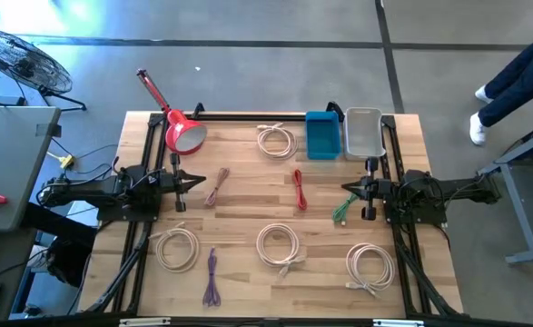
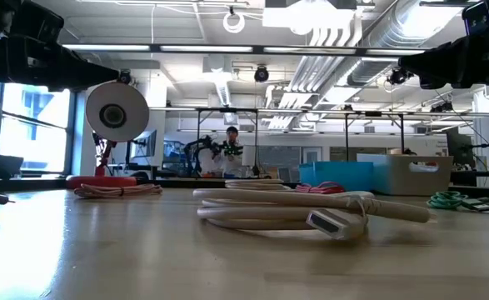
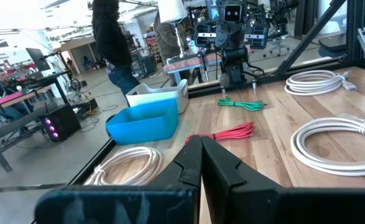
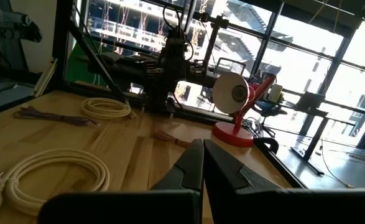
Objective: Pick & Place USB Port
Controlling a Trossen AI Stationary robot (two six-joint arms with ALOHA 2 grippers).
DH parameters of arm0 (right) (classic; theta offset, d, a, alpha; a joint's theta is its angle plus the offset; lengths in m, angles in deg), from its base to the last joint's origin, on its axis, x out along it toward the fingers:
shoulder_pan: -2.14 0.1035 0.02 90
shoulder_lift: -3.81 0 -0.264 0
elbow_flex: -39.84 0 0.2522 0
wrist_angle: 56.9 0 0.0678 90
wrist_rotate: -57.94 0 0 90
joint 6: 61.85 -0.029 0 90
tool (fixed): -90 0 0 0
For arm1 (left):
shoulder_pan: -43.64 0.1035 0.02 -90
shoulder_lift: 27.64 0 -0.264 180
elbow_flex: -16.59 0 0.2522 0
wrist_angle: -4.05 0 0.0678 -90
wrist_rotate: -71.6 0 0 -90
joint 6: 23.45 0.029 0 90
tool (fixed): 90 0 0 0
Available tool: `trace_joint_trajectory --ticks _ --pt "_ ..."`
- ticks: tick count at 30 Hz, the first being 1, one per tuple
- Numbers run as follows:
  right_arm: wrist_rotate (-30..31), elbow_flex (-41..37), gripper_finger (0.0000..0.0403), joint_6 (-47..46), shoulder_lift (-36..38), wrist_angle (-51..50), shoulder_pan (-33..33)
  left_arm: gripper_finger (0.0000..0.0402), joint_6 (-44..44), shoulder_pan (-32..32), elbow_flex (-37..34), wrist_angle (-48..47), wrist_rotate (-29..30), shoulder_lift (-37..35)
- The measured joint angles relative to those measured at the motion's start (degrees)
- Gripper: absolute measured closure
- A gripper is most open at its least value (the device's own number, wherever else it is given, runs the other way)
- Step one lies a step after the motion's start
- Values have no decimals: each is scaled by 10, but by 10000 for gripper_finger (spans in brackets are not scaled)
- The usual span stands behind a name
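I have both arms parked at the table (image 1: 248, 195) edges, nothing picked yet. My left tool (image 1: 196, 181) hangs above the wood near the pink cable (image 1: 216, 186), fingers pressed together; my right tool (image 1: 348, 188) is likewise pressed together, just beside the green cable (image 1: 342, 210). The cables lie loose: white coils (image 1: 277, 244) in front, a red cable (image 1: 299, 190) mid-table, and the blue bin (image 1: 321, 134) and grey bin (image 1: 362, 131) at the far edge. I'd spread the right fingers first, descend straight over the green bundle's middle, pinch across all strands, then lift clear before swinging to a bin.
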Motion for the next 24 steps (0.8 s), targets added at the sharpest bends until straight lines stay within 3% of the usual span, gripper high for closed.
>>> trace_joint_trajectory --ticks 8,18,24 --pt "34 0 402 16 0 34 0 401 0 0 0 0 0 0" --pt "21 0 402 -236 0 72 0 401 0 0 0 0 0 0" --pt "21 0 402 -225 0 72 0 401 0 0 1 7 1 0"
